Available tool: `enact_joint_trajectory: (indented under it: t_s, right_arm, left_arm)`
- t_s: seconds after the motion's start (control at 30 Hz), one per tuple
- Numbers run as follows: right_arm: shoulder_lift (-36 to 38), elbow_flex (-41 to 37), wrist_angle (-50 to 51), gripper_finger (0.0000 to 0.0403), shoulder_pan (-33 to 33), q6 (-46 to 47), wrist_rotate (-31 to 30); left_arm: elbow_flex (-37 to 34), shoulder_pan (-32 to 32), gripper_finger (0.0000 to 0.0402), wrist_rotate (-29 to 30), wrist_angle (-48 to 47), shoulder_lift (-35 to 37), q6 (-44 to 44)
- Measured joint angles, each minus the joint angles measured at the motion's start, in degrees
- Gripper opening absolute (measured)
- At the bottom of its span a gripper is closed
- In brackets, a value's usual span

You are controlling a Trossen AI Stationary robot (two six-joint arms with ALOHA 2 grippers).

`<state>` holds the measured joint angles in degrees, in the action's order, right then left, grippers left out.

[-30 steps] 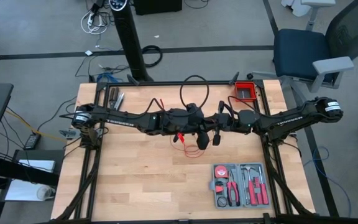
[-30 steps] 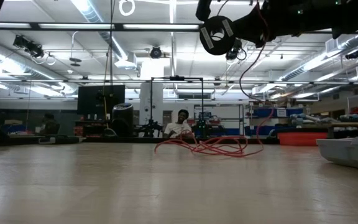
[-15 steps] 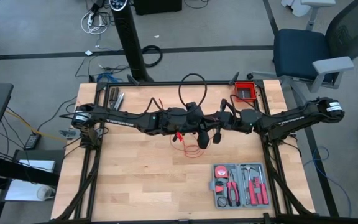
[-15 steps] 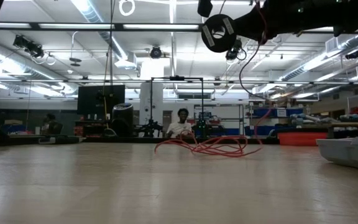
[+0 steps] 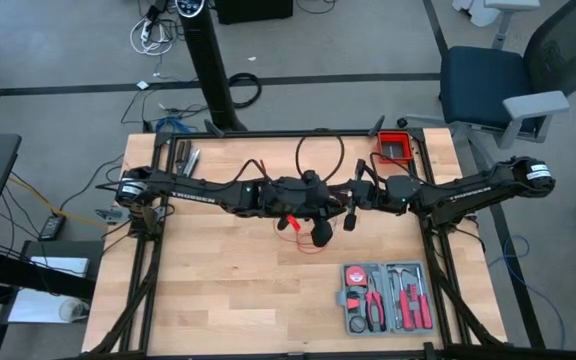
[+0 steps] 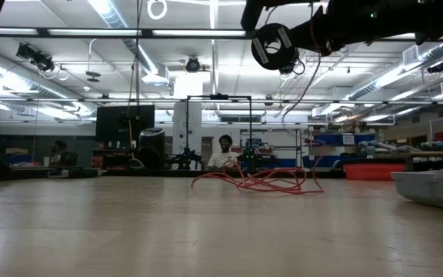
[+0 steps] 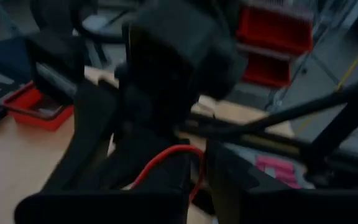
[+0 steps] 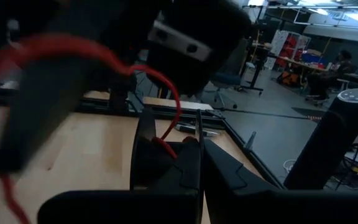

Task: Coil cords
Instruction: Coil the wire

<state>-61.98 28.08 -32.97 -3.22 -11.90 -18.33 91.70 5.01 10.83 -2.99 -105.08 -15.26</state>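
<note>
Gripping the red cord [image 8: 166,93], the right end effector pinches it.

- High view looks straight down on the whole pale wooden table [image 5: 218,290].
- Low view looks level across it from tabletop height.
- Wrist views sit close above it.

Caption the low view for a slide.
Loose red cord lying on the wooden table, both arms overhead, grey tool case at the edge.

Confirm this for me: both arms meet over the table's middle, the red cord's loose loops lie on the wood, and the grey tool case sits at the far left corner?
Not quite. The high view shows the grey tool case at the near right corner. The arms do meet mid-table, and the red cord lies looped on the wood.
</note>
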Motion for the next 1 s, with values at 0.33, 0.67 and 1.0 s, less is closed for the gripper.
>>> enact_joint_trajectory:
  t_s: [0.33,0.67,1.0]
  right_arm:
    - [3.67,0.00,0.54,0.0002,0.02,-0.77,-0.76]
    - [4.24,0.00,2.31,0.0002,0.02,-1.29,-1.84]
    - [4.40,0.00,1.59,0.0002,0.02,-2.31,-3.28]
  left_arm:
    - [0.00,0.31,0.0112,2.34,-4.68,0.00,2.71]
    - [0.00,0.27,0.0152,4.88,-6.60,-0.01,5.84]
    - [1.46,1.23,0.0152,4.95,-9.74,-0.44,9.24]
